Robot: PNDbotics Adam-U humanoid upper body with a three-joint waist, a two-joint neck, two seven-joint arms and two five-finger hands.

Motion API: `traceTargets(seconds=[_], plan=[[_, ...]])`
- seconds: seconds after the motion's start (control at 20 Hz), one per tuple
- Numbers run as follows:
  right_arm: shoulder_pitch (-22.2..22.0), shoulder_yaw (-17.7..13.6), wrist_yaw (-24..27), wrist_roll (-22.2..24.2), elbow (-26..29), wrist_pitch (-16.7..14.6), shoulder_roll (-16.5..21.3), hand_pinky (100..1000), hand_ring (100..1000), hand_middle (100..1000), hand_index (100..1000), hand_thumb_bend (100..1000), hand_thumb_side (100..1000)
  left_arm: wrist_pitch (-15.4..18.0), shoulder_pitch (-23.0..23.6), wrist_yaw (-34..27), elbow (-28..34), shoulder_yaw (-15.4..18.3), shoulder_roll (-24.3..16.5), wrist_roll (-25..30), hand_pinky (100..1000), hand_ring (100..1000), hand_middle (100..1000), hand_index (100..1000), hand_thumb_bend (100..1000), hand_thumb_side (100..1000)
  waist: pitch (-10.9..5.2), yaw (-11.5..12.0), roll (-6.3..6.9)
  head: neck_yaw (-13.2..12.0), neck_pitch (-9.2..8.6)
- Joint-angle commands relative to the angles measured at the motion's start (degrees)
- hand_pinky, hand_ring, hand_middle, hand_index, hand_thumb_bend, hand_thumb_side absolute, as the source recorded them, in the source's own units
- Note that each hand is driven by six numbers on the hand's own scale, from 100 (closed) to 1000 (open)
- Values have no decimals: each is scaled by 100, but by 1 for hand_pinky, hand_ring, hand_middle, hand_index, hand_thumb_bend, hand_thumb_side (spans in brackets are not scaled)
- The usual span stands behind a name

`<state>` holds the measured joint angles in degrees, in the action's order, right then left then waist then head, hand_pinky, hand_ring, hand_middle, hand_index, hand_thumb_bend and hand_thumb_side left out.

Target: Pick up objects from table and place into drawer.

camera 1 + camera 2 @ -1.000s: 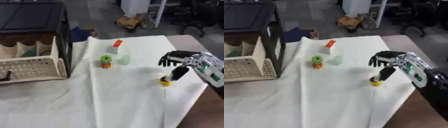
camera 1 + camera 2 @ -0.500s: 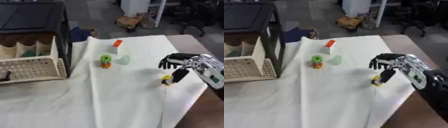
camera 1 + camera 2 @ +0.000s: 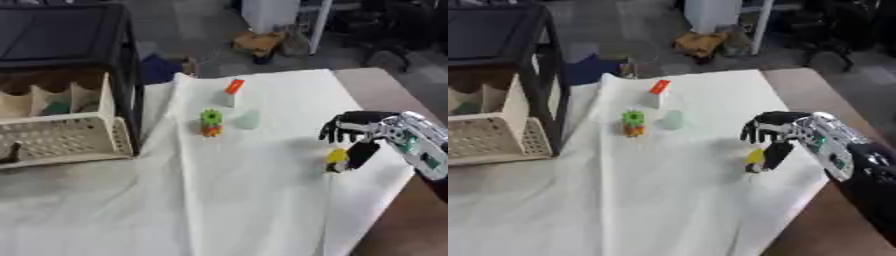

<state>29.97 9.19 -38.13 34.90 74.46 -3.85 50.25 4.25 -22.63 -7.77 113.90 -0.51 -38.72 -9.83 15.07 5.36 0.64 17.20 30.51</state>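
Seen from the left eye view, the robot's right hand reaches in from the right edge over a desk draped in a white cloth, its dark fingers curled downward and its thumb lying against a small yellow object that sits on the cloth near the right edge; whether the fingers actually close around it cannot be told. Farther left, near the middle of the cloth, a green-and-orange toy stands just beside a pale translucent cup, and behind them a small white carton with an orange-red top stands tilted. At the far left a beige perforated drawer is pulled out from a dark-framed cabinet, with a dark item at its left edge; behind it, beige dividers hold something greenish. Turning to the right eye view, the same hand shows its fingers bunched above the yellow object, the thumb pointing down beside it, while the silver-and-black forearm runs off toward the lower right corner. The drawer appears only partly at the left border. Beyond the desk, a floor scattered with a brown cardboard piece fills the background. The left hand appears in neither view.
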Motion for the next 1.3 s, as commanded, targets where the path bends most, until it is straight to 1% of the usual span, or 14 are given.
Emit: traceTargets(seconds=[0.05,0.45,0.9,1.3], plan=[[94,-93,41,-17,125,22,204,607,717,670,830,461,322,11,-36,10,69,84,-113,-1,336,334,356,584,100,1000,-113,-7,-3,14,-6],[-31,-161,-21,-1,-26,86,283,611,723,672,826,423,323,8,-25,10,69,95,-128,-4,334,333,355,583,100,1000,-118,-18,-23,2,-31],[-155,-232,15,-42,-75,107,362,609,722,670,824,422,321,11,-22,20,69,97,-129,-5,332,333,354,582,100,1000,-109,-60,-10,2,-35],[-175,-254,34,-75,-58,148,380,605,717,663,820,399,333,8,-16,29,69,89,-117,2,330,333,354,581,100,1000,-109,-73,-2,36,-46]])
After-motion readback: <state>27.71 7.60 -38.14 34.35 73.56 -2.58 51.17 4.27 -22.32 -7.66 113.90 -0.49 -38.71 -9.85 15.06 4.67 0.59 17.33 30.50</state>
